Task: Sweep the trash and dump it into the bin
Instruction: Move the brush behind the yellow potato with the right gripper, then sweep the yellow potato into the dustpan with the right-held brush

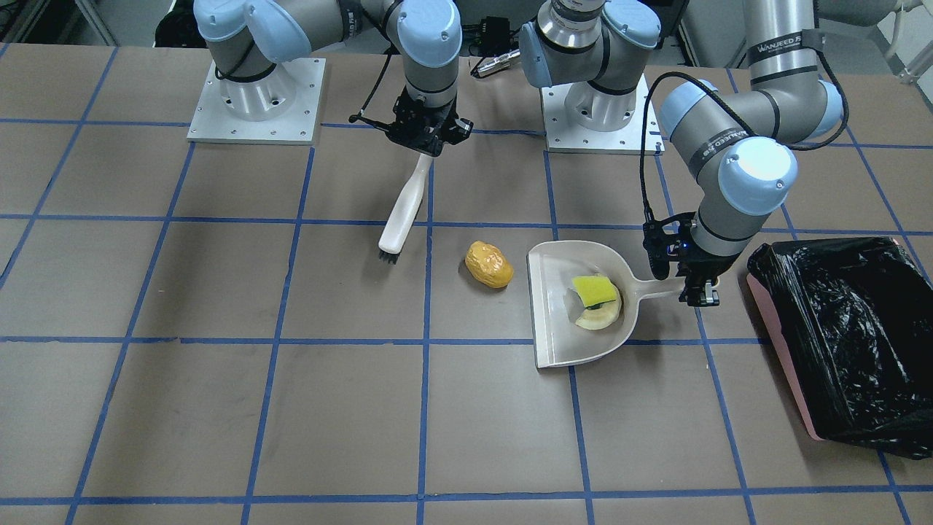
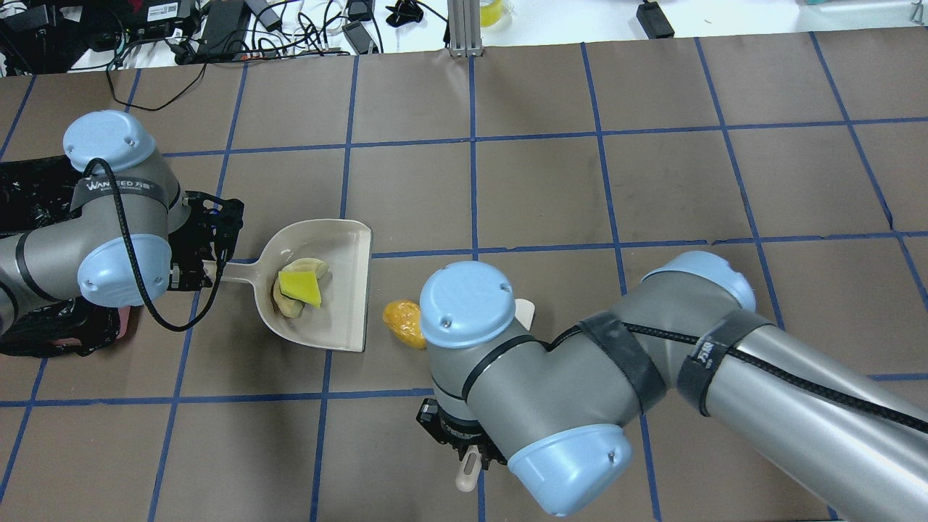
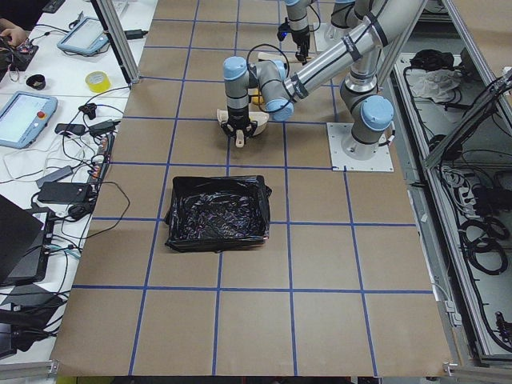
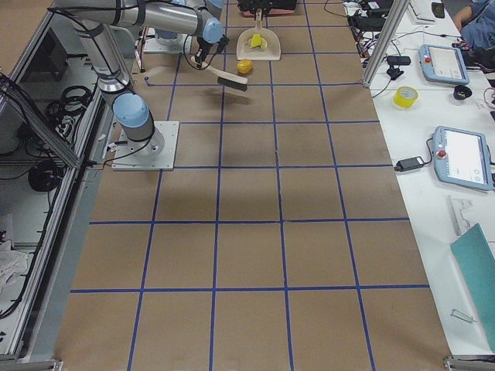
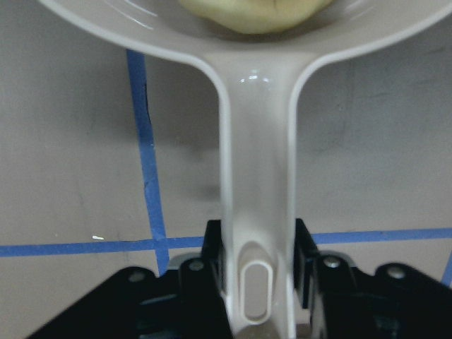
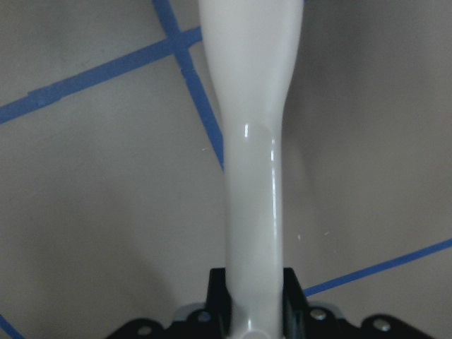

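I read the left tool (image 1: 700,292) as pinching the dustpan handle (image 5: 258,176): in its wrist view both fingers (image 5: 214,265) press against the handle's sides. The white dustpan (image 1: 576,343) lies flat on the surface (image 1: 219,408). Inside it, the yellow-green wedge (image 1: 594,290) rests on the pale crescent slice (image 1: 603,315), both toward the handle end.

In the front-facing view, the golden-brown potato-shaped lump (image 1: 488,264) sits on the surface at 9 o'clock of the dustpan's open mouth, near it but apart. The bin (image 1: 786,368), pink with a black bag liner (image 1: 853,321), stands at 3 o'clock of the dustpan, just past the left tool.

The right tool (image 1: 426,138) is clamped on the handle of the white brush (image 1: 403,211). The brush slants downward, its dark bristles at 9 o'clock of the lump and apart from it.
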You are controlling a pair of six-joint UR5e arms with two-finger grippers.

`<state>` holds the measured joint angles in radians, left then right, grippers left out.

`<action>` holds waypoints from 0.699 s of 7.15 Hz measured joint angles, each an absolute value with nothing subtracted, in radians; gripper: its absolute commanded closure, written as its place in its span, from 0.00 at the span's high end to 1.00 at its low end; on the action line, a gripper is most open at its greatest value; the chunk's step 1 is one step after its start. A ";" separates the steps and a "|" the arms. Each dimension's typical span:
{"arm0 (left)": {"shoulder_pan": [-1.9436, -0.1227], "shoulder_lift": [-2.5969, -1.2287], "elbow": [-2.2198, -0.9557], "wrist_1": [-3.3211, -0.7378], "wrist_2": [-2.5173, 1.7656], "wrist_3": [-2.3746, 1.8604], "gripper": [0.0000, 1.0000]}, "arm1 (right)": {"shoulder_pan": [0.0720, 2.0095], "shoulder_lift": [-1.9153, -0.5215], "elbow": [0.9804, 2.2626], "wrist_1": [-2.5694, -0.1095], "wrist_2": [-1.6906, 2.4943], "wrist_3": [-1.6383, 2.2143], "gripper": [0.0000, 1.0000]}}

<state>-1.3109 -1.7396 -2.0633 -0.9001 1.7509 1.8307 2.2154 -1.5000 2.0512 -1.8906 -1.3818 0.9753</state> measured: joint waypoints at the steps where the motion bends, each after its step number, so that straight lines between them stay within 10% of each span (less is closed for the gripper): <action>1: -1.311 -1.732 -2.073 -0.897 1.750 1.826 0.01 | 2.241 -1.456 2.045 -1.951 -1.370 1.000 0.00; 5: -1.313 -1.728 -2.076 -0.896 1.749 1.824 0.01 | 2.266 -1.215 1.813 -2.044 -1.346 0.950 0.00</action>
<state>-1.3131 -1.7285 -2.0759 -0.8959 1.7492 1.8243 2.2661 -1.2154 1.8126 -2.0442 -1.3458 0.9499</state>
